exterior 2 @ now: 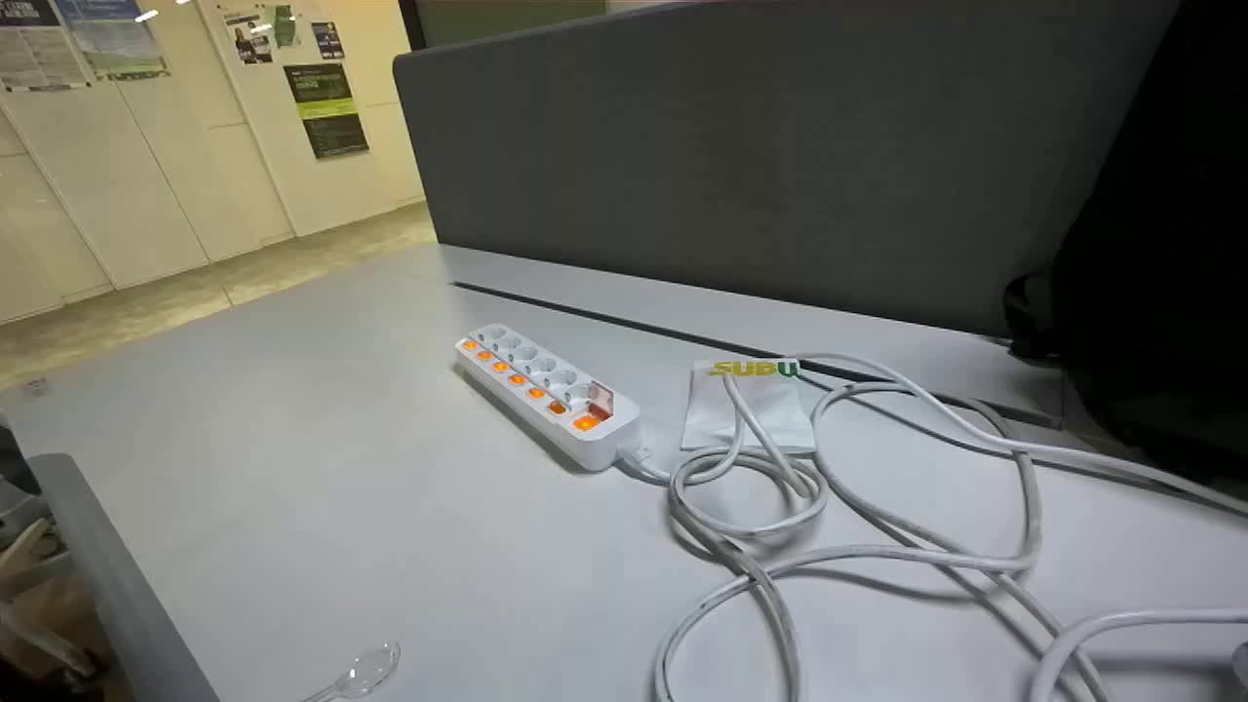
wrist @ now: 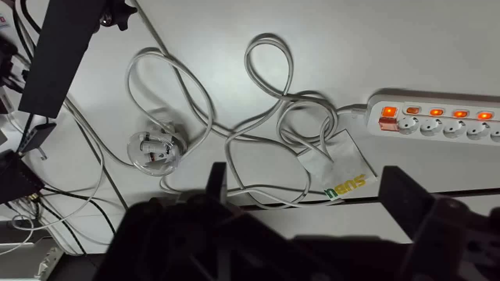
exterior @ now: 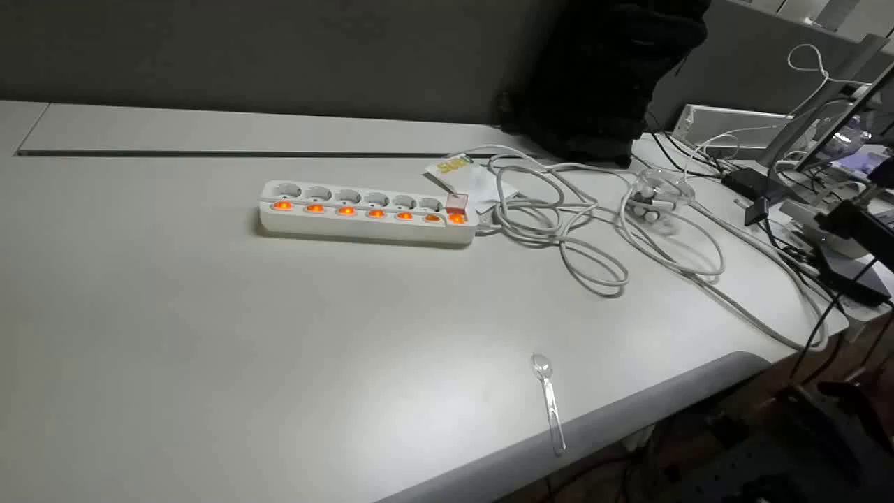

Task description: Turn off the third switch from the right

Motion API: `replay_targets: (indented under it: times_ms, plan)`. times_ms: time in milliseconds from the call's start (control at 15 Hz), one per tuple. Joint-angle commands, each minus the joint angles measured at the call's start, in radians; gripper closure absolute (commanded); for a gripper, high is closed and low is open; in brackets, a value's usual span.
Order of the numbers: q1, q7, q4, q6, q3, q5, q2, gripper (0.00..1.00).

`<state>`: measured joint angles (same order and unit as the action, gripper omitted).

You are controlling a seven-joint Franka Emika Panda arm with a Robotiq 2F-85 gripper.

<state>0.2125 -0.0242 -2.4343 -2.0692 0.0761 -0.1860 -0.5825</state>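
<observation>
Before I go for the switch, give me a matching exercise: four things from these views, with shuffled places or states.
Things
1. White rectangular power strip
2. Clear plastic spoon
3. Black fabric backpack
4. Robot's black fingers in the wrist view

Places or states
A. Spread apart
B. Standing by the grey partition
C. Bearing glowing orange switches
D. Lying near the table's dark-grey edge

Pairs: 1-C; 2-D; 3-B; 4-A
</observation>
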Motion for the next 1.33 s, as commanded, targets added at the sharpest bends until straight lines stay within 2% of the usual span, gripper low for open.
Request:
replay_targets:
  times_ms: [0, 1000, 1133, 1267]
  plan:
    - [-0.012, -0.005, 0.003, 0.004, 0.010, -0.007, 0.000, 0.00]
    - [-0.012, -0.005, 0.003, 0.004, 0.010, -0.007, -0.001, 0.00]
    - [-0.002, -0.064, -0.008, -0.067, -0.006, -0.013, 0.022, 0.00]
    - [0.002, -0.128, 0.005, -0.085, -0.016, 0.009, 0.069, 0.00]
